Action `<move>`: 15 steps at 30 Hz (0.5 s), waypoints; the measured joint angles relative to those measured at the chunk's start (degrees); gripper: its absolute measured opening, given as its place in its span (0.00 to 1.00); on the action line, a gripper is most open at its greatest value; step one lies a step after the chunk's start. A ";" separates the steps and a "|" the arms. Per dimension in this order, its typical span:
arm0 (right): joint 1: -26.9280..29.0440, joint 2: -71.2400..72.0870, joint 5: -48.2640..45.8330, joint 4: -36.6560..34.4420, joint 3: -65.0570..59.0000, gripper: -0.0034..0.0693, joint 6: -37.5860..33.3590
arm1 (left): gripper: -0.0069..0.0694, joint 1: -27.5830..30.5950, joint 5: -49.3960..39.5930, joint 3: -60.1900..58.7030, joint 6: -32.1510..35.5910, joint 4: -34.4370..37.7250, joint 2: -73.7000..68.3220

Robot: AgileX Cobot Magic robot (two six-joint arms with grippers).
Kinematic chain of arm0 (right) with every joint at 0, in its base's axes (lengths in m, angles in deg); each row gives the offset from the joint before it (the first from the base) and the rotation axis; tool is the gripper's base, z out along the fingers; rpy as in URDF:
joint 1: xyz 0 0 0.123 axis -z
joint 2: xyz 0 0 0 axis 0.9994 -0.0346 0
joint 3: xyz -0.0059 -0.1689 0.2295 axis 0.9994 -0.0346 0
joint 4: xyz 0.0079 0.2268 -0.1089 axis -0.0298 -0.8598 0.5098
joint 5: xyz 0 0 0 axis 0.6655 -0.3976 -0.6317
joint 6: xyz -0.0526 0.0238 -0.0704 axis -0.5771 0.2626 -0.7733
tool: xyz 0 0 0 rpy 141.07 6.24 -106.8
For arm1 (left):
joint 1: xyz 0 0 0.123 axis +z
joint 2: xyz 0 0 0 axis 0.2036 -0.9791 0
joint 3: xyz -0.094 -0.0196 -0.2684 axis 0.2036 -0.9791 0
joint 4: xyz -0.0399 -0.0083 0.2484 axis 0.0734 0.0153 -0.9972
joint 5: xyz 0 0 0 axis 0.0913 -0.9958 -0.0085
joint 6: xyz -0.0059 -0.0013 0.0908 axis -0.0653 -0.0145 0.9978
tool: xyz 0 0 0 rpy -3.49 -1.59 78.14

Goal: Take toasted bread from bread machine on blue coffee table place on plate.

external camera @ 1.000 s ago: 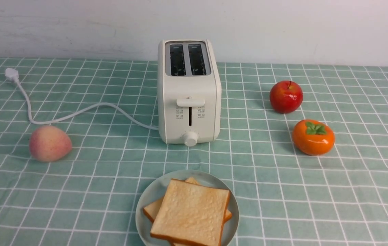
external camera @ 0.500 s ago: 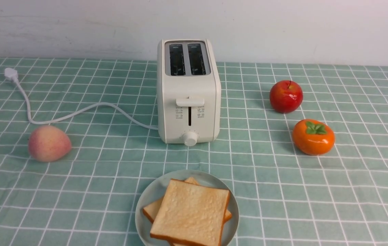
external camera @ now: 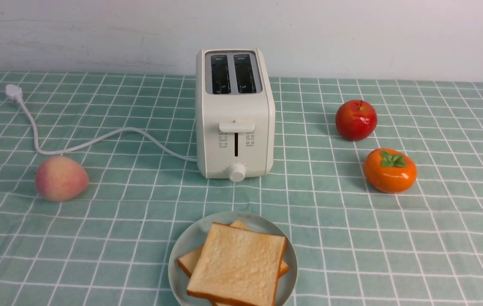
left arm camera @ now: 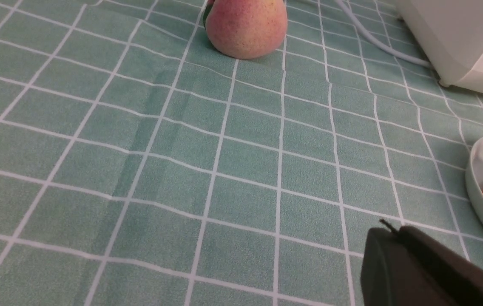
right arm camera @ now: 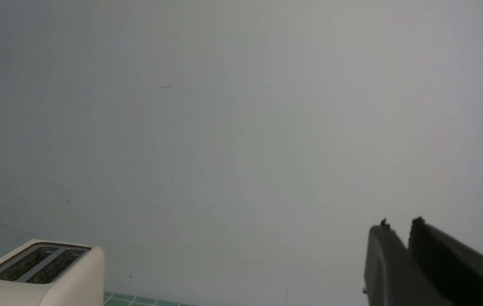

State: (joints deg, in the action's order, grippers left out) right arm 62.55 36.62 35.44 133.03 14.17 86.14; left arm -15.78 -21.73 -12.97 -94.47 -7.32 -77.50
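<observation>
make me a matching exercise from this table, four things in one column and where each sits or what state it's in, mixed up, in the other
Column A
1. toasted bread
2. peach
3. apple
4. bread machine

Column B
a. both slots empty
b. stacked on the plate
c. on the robot's left side, near the white cord
d. on the robot's right side, behind the persimmon

Pairs: 1-b, 2-c, 3-d, 4-a
</observation>
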 joint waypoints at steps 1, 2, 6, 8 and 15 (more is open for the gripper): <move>0.00 0.00 0.00 0.21 0.00 0.17 0.00 | 0.10 0.00 0.00 0.00 0.00 -0.06 0.00; 0.00 0.00 0.00 0.26 0.00 0.17 0.00 | 0.10 0.00 0.00 0.00 0.00 -0.06 0.00; 0.00 0.00 3.25 1.13 -0.02 0.17 0.00 | 0.10 0.00 0.00 0.00 0.00 -0.06 0.00; 0.00 0.00 8.55 1.13 -0.31 0.18 0.00 | 0.10 0.00 -0.05 0.00 0.00 -0.06 0.00; 0.00 -0.05 23.97 -9.57 -0.64 0.19 0.33 | 0.11 0.00 -0.05 0.00 0.00 -0.06 0.00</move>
State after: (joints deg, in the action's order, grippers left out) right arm 62.55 36.57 59.40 123.46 13.53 86.46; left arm -15.78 -21.79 -12.97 -94.47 -7.38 -77.50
